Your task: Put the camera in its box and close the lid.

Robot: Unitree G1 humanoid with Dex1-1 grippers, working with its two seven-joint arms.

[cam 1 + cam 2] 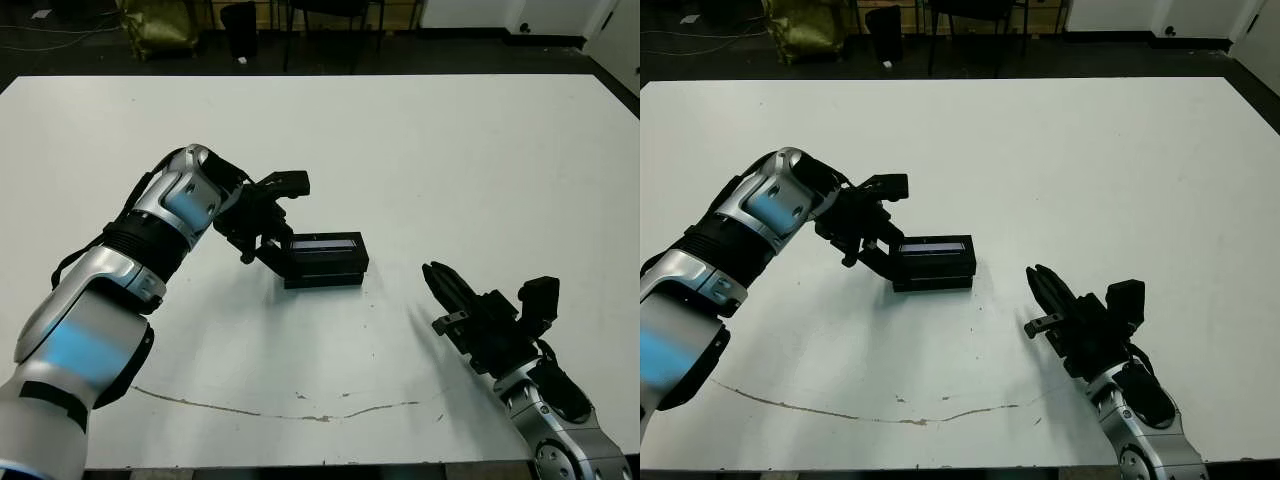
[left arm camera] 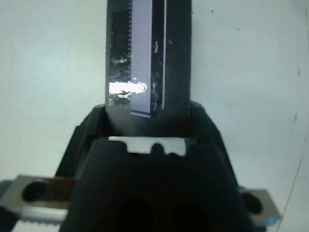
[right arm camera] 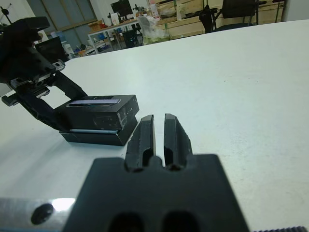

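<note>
Left claw (image 1: 268, 222) clamped on lid (image 1: 325, 243), long axis lengthwise along box (image 1: 322, 279); right claw (image 1: 487, 301) pinched empty, well apart.

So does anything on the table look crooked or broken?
Nothing looks broken. The lid sits on the box but looks slightly offset, not fully seated. The left claw is at its end. A thin dark scuff line marks the table.

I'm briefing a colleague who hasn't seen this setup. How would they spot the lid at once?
Look at the white table, a little left of its middle, where the left gripper reaches in. There a black lid sits on a black box. It is the upper piece, marked by a long pale bluish-grey stripe on top.
</note>
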